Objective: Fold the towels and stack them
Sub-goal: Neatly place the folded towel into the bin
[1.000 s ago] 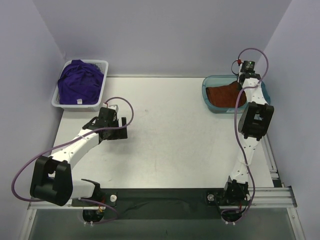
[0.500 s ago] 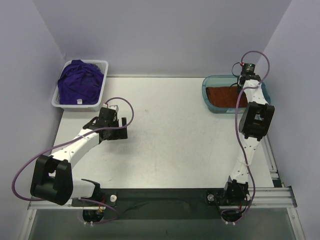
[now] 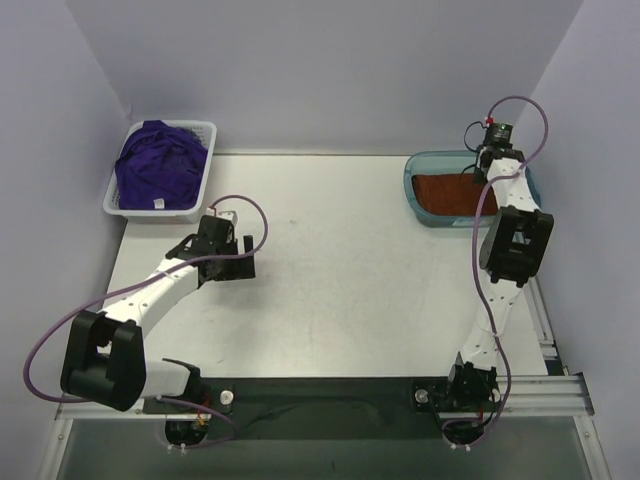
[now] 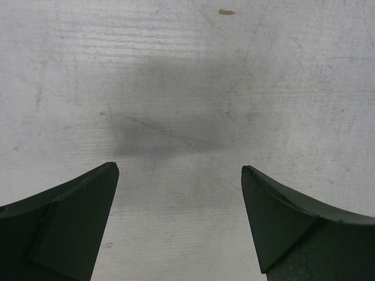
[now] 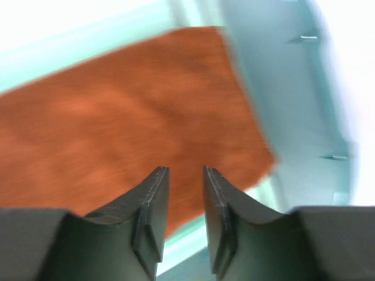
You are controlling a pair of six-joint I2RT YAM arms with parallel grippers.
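Top view: left arm bent low, centre-left of frame; left gripper spread wide. Upper right: right arm stretched upward; right gripper jaws narrowly parted.

We find no readable text, brand or number in any view. The only label-like thing we spot is a small white tag on the purple towels in the white basket, seen from the top camera. It's too small to read, and we can't tell whether anything is printed on it.
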